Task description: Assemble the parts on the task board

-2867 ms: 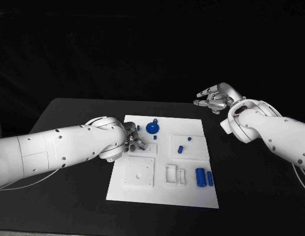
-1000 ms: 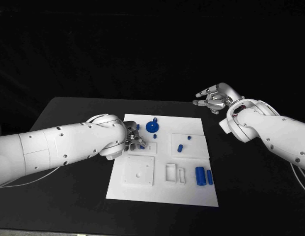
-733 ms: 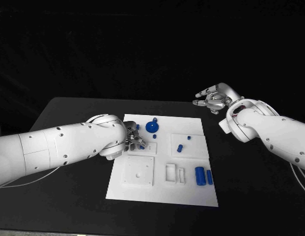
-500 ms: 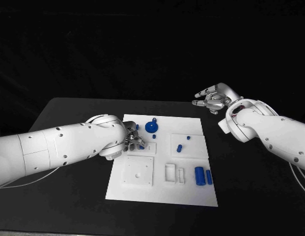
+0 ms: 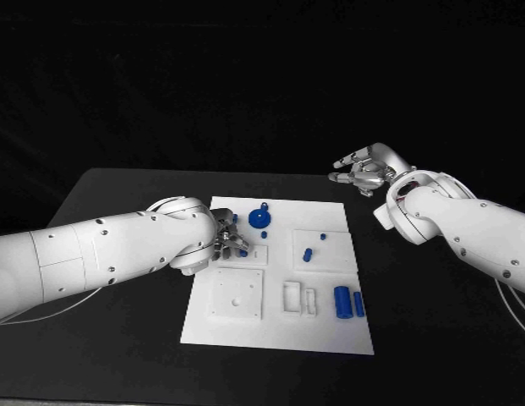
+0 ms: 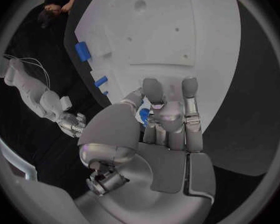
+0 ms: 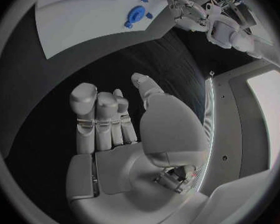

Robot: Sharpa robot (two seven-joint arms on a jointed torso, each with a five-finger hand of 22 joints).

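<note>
You had the task board (image 5: 281,321) flat mid-table, white, rigid-looking, prob. heavy enough not to slide under light pushes. Left hand (image 5: 228,239) sat low over the board's left side, near the far edge; in the left wrist view its fingers (image 6: 168,114) were curled round a small blue part (image 6: 144,115), so it was grasping that piece betw. thumb and fingers. Right hand (image 5: 362,172) hung off the board past its far right corner, over bare table, fingers loosely spread w/ nothing in them. On the board: round blue part (image 5: 259,218) near the far edge, two blue cylinders (image 5: 350,302) side by side at the near right, small blue pegs (image 5: 312,249) in the middle. My guess: all parts are hard plastic, light, smooth, so apt to slip or twist in a pinch. Take the cylinders across the mid-length, the round one by its rim; pegs need a fingertip pinch.
</note>
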